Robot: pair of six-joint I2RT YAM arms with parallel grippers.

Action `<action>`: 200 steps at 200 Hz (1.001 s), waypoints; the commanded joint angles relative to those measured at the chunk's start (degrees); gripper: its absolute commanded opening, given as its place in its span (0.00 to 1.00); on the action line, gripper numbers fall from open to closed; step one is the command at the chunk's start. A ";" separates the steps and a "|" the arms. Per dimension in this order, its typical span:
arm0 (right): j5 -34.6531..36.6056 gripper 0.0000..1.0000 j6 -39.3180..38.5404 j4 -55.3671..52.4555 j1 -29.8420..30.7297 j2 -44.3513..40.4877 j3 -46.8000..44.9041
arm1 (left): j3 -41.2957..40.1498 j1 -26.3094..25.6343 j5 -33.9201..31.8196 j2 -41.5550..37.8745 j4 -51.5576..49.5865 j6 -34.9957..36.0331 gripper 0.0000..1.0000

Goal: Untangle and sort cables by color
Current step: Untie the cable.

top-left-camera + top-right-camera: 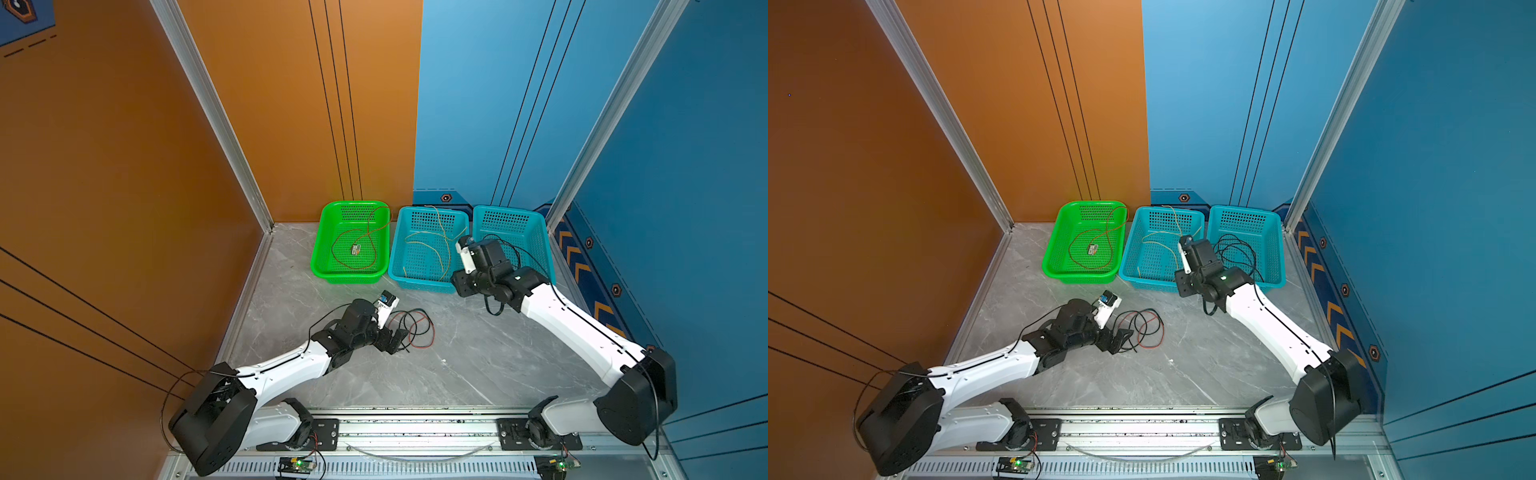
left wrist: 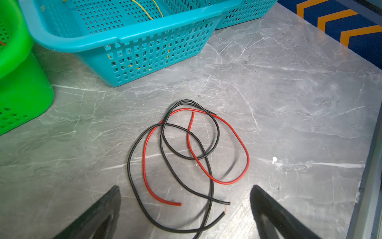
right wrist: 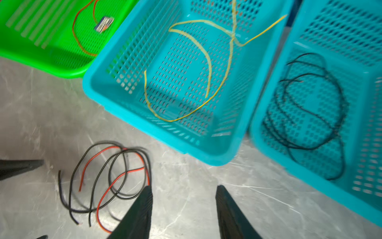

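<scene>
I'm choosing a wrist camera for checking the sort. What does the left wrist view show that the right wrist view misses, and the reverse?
Left wrist only: orange wall chevrons. Right wrist only: a black cable inside the end blue basket, and a plug in the green basket. Both: the red-and-black tangle on the table, the yellow cable.

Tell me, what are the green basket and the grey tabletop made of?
Green basket: looks like moulded plastic, glossy, with a smooth rounded rim and a grid of holes. Tabletop: grey with white veins and a soft sheen, so polished marble or a marble-print laminate; the pictures cannot settle which.
</scene>
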 commanded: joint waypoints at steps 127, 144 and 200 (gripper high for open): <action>1.37 0.38 4.19 8.56 8.08 23.72 1.31 | -1.03 -0.46 -0.39 -4.03 -0.82 -1.39 0.98; 1.60 0.36 4.19 8.80 8.47 24.58 1.34 | -1.06 -0.45 -0.39 -4.16 -0.90 -1.42 0.98; 2.05 0.29 4.01 9.09 8.48 26.56 1.19 | -1.22 -0.44 -0.38 -3.72 -0.77 -1.34 0.98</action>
